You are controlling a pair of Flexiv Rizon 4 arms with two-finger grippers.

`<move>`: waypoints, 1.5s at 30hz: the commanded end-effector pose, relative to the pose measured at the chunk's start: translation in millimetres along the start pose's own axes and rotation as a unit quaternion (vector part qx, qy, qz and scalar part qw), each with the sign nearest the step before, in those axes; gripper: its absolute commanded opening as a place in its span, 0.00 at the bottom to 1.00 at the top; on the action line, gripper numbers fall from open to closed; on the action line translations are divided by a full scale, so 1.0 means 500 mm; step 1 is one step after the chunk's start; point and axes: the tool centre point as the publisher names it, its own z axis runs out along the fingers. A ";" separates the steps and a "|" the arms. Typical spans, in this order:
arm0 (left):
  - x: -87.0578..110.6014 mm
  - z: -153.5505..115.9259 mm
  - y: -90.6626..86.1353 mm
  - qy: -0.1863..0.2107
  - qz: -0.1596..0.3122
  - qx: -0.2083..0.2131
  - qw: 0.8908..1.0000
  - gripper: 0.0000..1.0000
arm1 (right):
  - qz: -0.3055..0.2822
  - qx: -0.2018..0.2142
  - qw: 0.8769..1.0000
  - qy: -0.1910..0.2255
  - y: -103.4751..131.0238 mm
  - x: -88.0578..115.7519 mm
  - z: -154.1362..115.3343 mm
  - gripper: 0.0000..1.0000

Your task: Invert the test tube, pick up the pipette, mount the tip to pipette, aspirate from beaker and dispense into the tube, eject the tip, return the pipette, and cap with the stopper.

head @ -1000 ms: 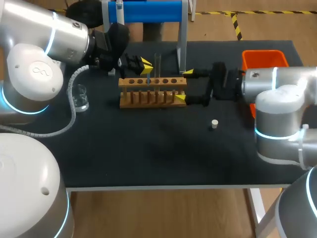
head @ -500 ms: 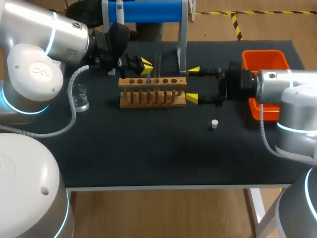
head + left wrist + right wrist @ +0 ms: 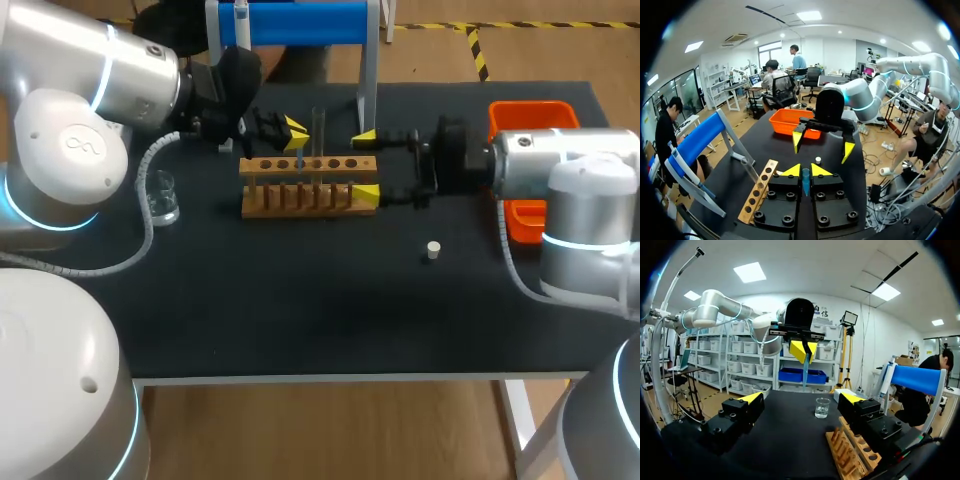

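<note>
Steadiness matters now: left claw (image 3: 805,172) pinches a slim blue piece (image 3: 805,372), perhaps a pipette tip, over the wooden rack (image 3: 300,190), while right claw (image 3: 366,164), spread wide, should move in and take over the piece.

Matte black surface (image 3: 300,310), wood-toned floor (image 3: 330,430) with yellow-black tape (image 3: 478,50), white walls (image 3: 840,52), ceiling light panels (image 3: 751,271).

Left arm (image 3: 70,140), right arm (image 3: 585,200): rounded silver-grey shells with glowing blue-white rings at the joints. Looped emblem on one left joint cap. Pale ribbed cable (image 3: 160,146) runs off the left arm. Left hand (image 3: 806,172), right hand (image 3: 801,399): black blocks, round black screws, yellow wedge tips.
</note>
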 end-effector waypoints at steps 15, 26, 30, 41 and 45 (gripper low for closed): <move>-0.001 -0.003 -0.001 0.002 -0.001 -0.002 1.000 0.00 | 0.007 0.000 1.000 0.028 0.020 -0.039 0.115 0.92; -0.001 -0.003 -0.001 0.002 -0.001 -0.002 1.000 0.00 | 0.021 0.000 0.999 0.045 0.030 -0.033 0.140 0.78; -0.001 -0.003 -0.001 0.002 -0.001 -0.002 1.000 0.00 | 0.023 -0.001 0.999 0.047 0.031 -0.029 0.142 0.66; -0.001 -0.003 -0.001 0.002 -0.001 -0.002 1.000 0.00 | 0.030 0.000 0.998 0.056 0.032 -0.012 0.155 0.55; -0.001 -0.003 -0.001 0.002 -0.001 -0.002 1.000 0.00 | 0.032 0.001 0.998 0.059 0.032 -0.007 0.159 0.53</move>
